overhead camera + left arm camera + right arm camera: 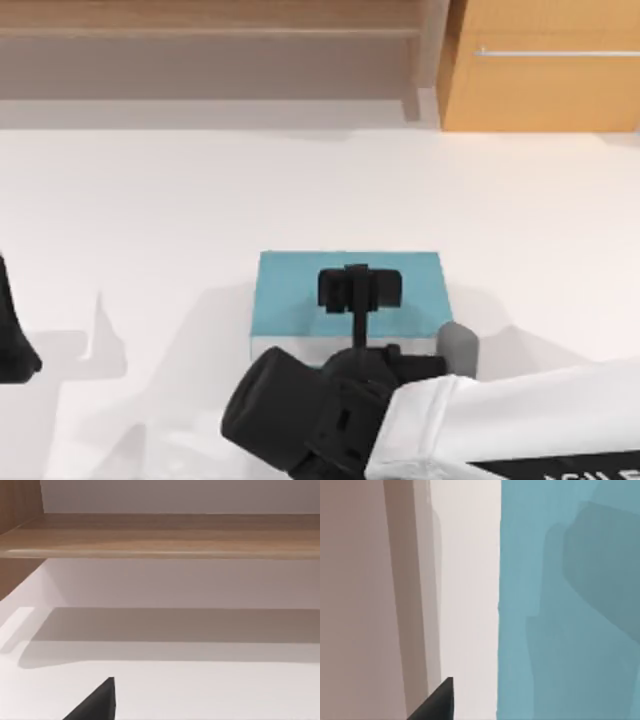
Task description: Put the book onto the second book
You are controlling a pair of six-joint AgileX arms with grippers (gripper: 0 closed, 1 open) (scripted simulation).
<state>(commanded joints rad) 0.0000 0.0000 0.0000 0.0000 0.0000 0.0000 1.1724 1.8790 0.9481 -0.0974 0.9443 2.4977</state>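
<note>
Hovering over the middle of the book (300, 290), the right hand (360, 289) points down at the teal cover from the near side of the bench (150, 200); whether its fingers are apart or together, I cannot tell, and nothing shows it touching the cover. The book lies flat near the bench's centre, toward the near edge, its long side running left to right, with a strip of white page edge showing along its near-left side. In the right wrist view the cover (570, 605) is plain and smooth, carrying the hand's shadow, and one straight edge of it meets bare bench. I judge the book a stiff, flat slab, moderately heavy for its size and not fragile, but slick on its cover, so a pinch across the broad face would not hold. The better hold is at an edge, fingers closing over the thickness, near the middle of a long side so it does not sag or swing. The black book is not in sight. The left hand (15, 345) sits parked at the bench's left edge.
</note>
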